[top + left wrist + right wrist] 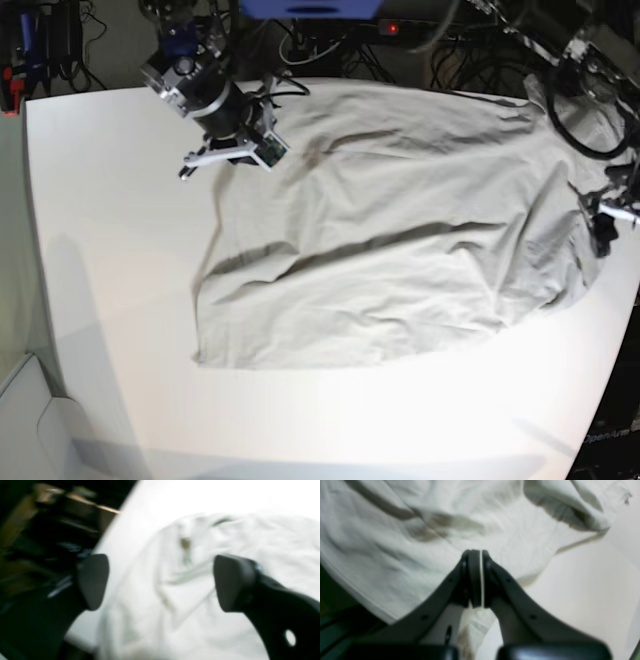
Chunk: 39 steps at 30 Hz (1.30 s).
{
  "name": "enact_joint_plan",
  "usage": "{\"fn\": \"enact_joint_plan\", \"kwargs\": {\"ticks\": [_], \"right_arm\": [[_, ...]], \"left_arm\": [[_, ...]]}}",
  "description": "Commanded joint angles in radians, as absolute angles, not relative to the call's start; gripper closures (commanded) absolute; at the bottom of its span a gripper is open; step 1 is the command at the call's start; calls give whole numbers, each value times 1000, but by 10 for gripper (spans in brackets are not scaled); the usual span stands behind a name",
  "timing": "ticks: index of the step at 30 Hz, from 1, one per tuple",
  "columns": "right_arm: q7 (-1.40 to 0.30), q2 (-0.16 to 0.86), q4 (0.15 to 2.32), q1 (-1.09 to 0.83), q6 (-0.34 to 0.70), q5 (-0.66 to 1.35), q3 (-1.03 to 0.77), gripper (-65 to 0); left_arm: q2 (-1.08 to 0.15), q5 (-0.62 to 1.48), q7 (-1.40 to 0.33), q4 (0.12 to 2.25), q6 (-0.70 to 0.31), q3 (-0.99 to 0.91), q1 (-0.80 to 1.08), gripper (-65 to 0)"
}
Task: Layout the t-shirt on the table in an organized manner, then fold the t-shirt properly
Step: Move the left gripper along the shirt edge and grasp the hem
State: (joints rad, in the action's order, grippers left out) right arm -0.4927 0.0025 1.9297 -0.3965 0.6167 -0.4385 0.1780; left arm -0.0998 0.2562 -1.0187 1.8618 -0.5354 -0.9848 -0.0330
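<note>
Where creases ridge it, soft matte t-shirt (400, 250) drapes smooth white table (110, 250)

No text, label, brand or number can be read with certainty in any view. In the base view a faint pale mark, perhaps lettering, sits at the lower right corner on dark ground beyond the table (100, 300) edge, too small and dim to make out. The t-shirt (400, 250) bears no legible print or tag, and the left wrist view is too blurred for any writing to be read
</note>
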Motion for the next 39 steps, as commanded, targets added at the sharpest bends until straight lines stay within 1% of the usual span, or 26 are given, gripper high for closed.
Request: {"fn": "enact_joint_plan", "kwargs": {"ticks": [1,4,6,11,16,22,25,26,28,29,31,32,33,36,39], "right_arm": [[-469,-2,1946,-397,621,-429,180,0],[-469,-1,1946,-400,621,-429,176,0],[-469,2,1946,-400,621,-429,174,0],[-469,21,1946,-403,621,-429,174,0],[-470,21,1946,-403,621,-430,171,0],[-470,22,1946,-414,621,-430,170,0],[-470,31,1946,-415,621,-430,170,0],[-470,38,1946,-415,621,-430,170,0],[-470,38,1946,-414,621,-430,171,0],[-470,36,1946,-414,621,-430,171,0],[-470,36,1946,-410,621,-430,171,0],[-470,36,1946,-410,621,-430,171,0],[-470,36,1946,-410,621,-430,171,0],[-470,33,1946,-410,621,-430,173,0],[-470,30,1946,-409,621,-430,177,0]], "left_arm": [[-116,259,-998,1853,-526,-969,-59,-650],[-116,186,-993,1742,-433,-881,-136,-650],[-117,142,-990,1649,-390,-829,-196,-650],[-111,84,-875,1509,-341,-780,-283,-650],[-117,31,-773,1340,-265,-690,-323,-650],[-117,27,-639,1145,-252,-679,-323,-650],[-119,27,-619,1101,-259,-679,-312,-650],[-119,27,-619,1099,-259,-680,-311,-627],[-119,33,-619,1106,-260,-684,-288,-503],[-119,35,-618,1121,-260,-685,-274,-410],[-111,35,-621,1175,-259,-688,-252,-198],[-108,36,-618,1202,-260,-688,-237,-135],[-105,39,-616,1237,-260,-688,-214,-123],[-70,77,-615,1406,-260,-682,-140,-167],[-42,113,-615,1589,-260,-679,-62,-173]]}}
